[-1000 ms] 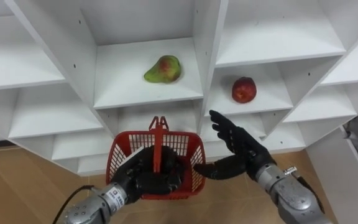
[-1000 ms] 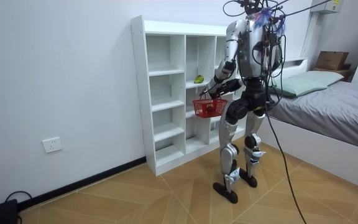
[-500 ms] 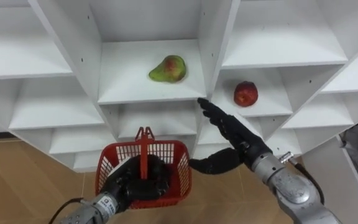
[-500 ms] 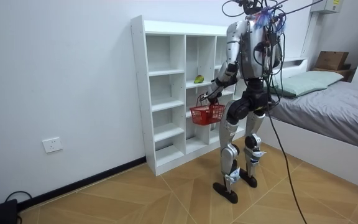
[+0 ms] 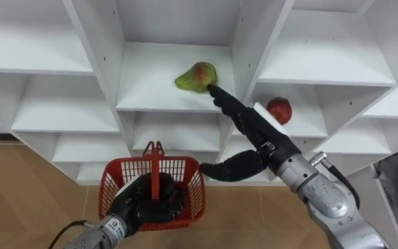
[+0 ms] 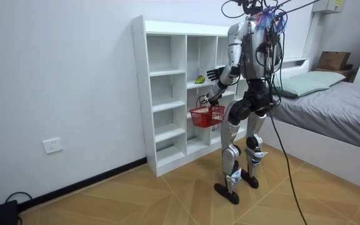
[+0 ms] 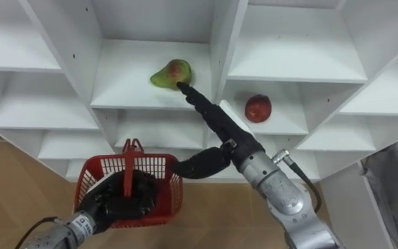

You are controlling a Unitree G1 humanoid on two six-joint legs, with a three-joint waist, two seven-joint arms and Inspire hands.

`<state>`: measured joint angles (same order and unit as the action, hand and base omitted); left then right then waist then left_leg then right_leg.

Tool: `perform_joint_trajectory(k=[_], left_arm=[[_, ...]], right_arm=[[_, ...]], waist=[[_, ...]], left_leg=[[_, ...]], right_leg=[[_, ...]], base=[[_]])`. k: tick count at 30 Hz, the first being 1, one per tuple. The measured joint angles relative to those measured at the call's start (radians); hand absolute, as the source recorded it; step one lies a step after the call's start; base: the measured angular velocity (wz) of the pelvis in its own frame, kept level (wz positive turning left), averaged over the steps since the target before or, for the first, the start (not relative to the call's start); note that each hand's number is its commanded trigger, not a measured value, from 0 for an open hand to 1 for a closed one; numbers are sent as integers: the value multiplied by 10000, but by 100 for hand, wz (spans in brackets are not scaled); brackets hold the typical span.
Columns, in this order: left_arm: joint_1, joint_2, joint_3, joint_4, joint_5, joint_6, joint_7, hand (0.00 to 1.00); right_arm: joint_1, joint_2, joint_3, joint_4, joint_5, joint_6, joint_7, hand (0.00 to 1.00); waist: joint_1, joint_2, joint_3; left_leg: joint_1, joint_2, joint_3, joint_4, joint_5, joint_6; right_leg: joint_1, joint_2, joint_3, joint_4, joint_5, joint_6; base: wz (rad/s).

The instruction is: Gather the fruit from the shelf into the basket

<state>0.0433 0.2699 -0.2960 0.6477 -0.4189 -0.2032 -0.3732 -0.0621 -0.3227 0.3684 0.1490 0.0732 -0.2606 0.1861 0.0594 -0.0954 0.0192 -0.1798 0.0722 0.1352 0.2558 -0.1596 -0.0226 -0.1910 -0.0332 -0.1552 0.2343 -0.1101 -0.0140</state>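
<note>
A green fruit with a red blush (image 5: 196, 76) lies on the middle shelf of the white closet (image 5: 150, 97). A red fruit (image 5: 279, 109) sits in the compartment to its right. My right hand (image 5: 253, 128) is open and stretched up to the shelf. Its fingertips reach the green fruit's right side, though contact is hard to judge. My left hand (image 5: 146, 204) is shut on the handle of a red mesh basket (image 5: 185, 173), which hangs low in front of the lower shelves. In the room view I stand facing the closet (image 6: 161, 94), basket (image 6: 207, 115) at hip height.
The closet's vertical dividers (image 5: 247, 48) flank the green fruit's compartment. The other shelves hold nothing. Wooden floor (image 5: 19, 200) lies below. A bed (image 6: 336, 119) stands behind me at the room view's right. A box (image 6: 333, 60) rests beyond it.
My right hand has risen from beside the basket and stretched forward to the green fruit. The basket has sunk lower and shifted a little to the left.
</note>
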Motion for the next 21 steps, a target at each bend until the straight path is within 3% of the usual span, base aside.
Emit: perform_joint_trajectory(k=[21], left_arm=[[-18, 40, 24, 745, 211, -3, 115, 100]], right_arm=[[-1132, -31, -22, -144, 11, -5, -4, 0]], waist=[[8, -101, 69]], left_leg=[[-75, -109, -360, -60, 20, -16]], right_leg=[[159, -78, -370, -157, -49, 38]], base=[[5]])
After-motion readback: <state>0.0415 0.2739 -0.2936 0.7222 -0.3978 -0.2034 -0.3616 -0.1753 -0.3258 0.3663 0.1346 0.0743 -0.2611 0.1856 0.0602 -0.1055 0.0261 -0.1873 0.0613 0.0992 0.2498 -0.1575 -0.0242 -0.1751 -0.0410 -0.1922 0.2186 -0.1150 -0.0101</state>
